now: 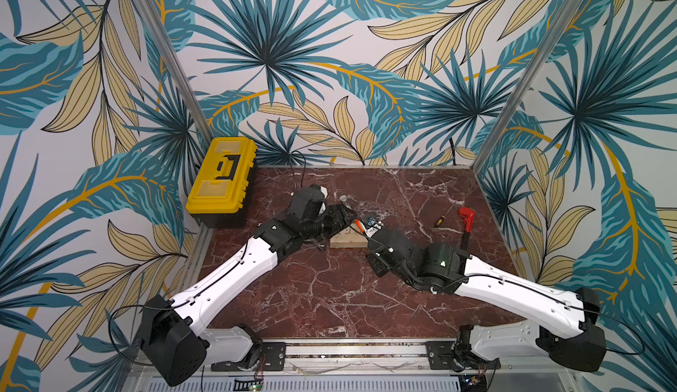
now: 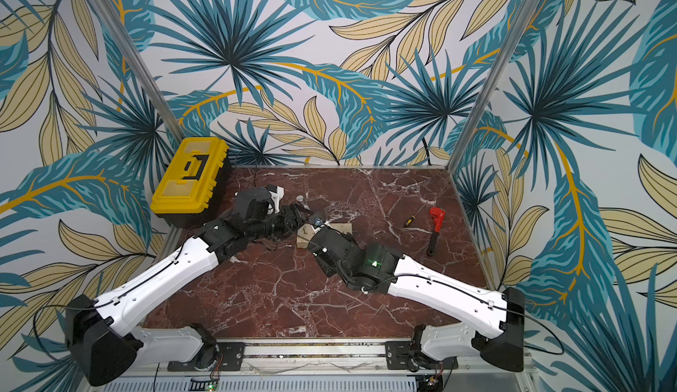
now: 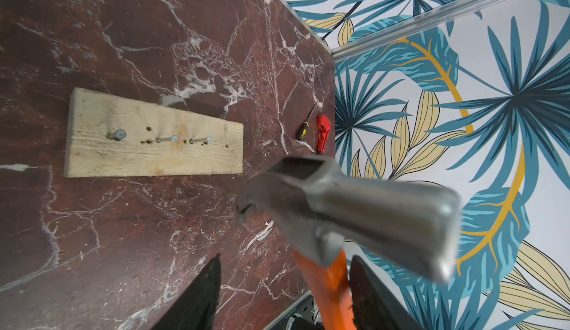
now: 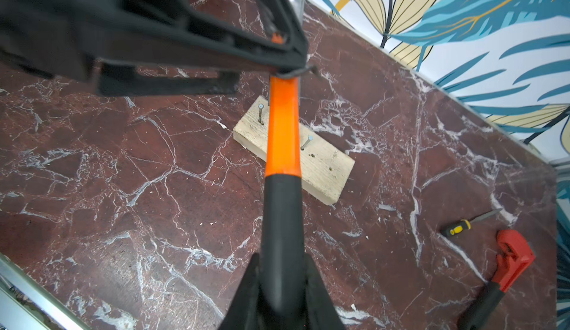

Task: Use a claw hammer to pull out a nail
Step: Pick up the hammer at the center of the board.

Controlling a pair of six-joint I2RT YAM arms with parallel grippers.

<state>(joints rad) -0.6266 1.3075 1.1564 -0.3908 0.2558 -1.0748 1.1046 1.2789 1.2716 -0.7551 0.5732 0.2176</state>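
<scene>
Leaf-patterned walls in teal and tan close in a red marble worktop (image 1: 329,298), and you have a wooden board (image 3: 154,155) lying flat near its middle. Three nails (image 3: 174,139) stand out of the board in a row along its length.

Your right gripper (image 4: 282,262) is clamped tight on the black lower handle of the claw hammer (image 4: 282,134). The hammer's orange shaft runs across above the board, passing between two of the nails. Your left gripper (image 3: 287,259) sits around that orange shaft just below the steel head with its jaws standing apart. One finger (image 3: 370,294) lies close against the shaft and the other is clear of it. The head and its forked claw hang in the air toward the board's far side, clear of all three nails.

Off the board's end on your right arm's side, well apart from it, a small black-and-yellow screwdriver (image 4: 459,227) and a red-headed wrench (image 4: 512,260) lie side by side. Beyond the board's other end, at the far corner, a yellow toolbox (image 1: 219,181) sits shut.
</scene>
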